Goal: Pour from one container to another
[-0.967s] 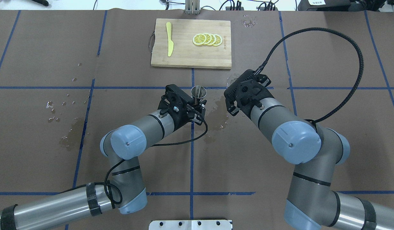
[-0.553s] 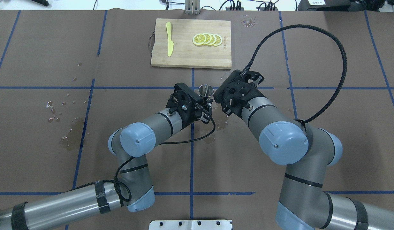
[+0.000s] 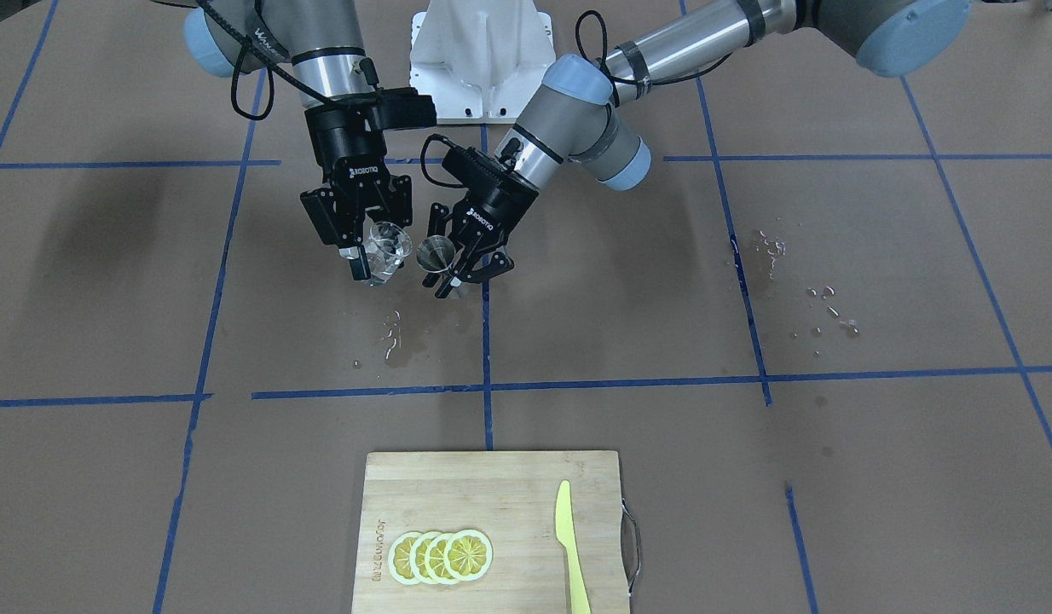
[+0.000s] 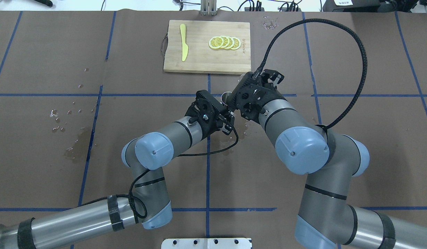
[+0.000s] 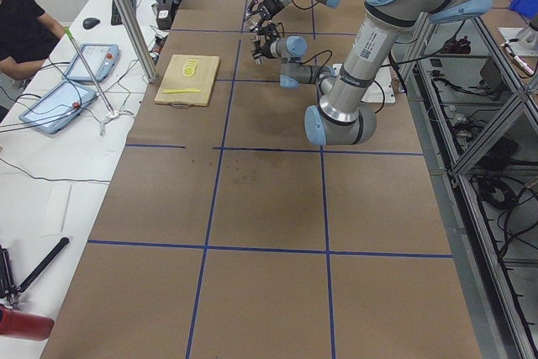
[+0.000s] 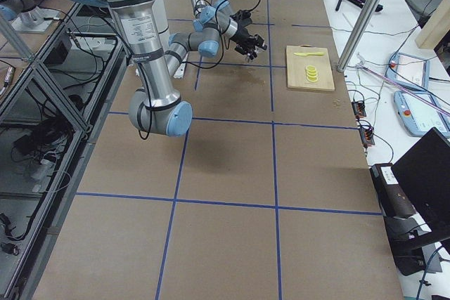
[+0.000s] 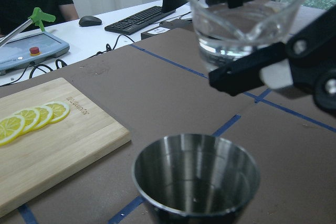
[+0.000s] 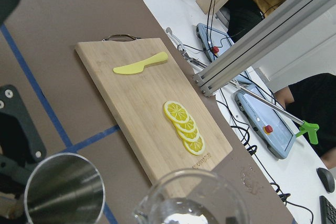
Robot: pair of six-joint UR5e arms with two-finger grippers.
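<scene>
The left gripper (image 3: 463, 273) is closed around the lower part of a metal cup (image 3: 436, 253) and holds it upright above the tabletop (image 3: 748, 477), its open mouth facing up. Just beside it, on the robot's right, the right gripper (image 3: 378, 254) is closed on a clear glass (image 3: 390, 242), one black finger on each side of its wall. From the left wrist camera, the metal cup (image 7: 197, 179) sits close below the lens. The glass (image 7: 247, 14) hangs higher than the cup and a little beyond it, clamped between the right gripper's fingers (image 7: 252, 72), with clear water in its bottom part. From the right wrist camera, the glass (image 8: 191, 198) rim and the metal cup (image 8: 65, 192) rim lie side by side, close but apart. In the overhead view the two wrists nearly meet, and only a sliver of the metal cup (image 4: 226, 95) shows between the left gripper (image 4: 225, 110) and the right arm's wrist, which covers the glass. Beneath both grippers a wet patch (image 3: 398, 337) darkens the tabletop. Beyond the grippers, away from the robot, lies a wooden cutting board (image 3: 500, 503). It carries a row of overlapping lemon slices (image 3: 441, 556) and a yellow knife (image 3: 569, 546), well apart from both containers.
</scene>
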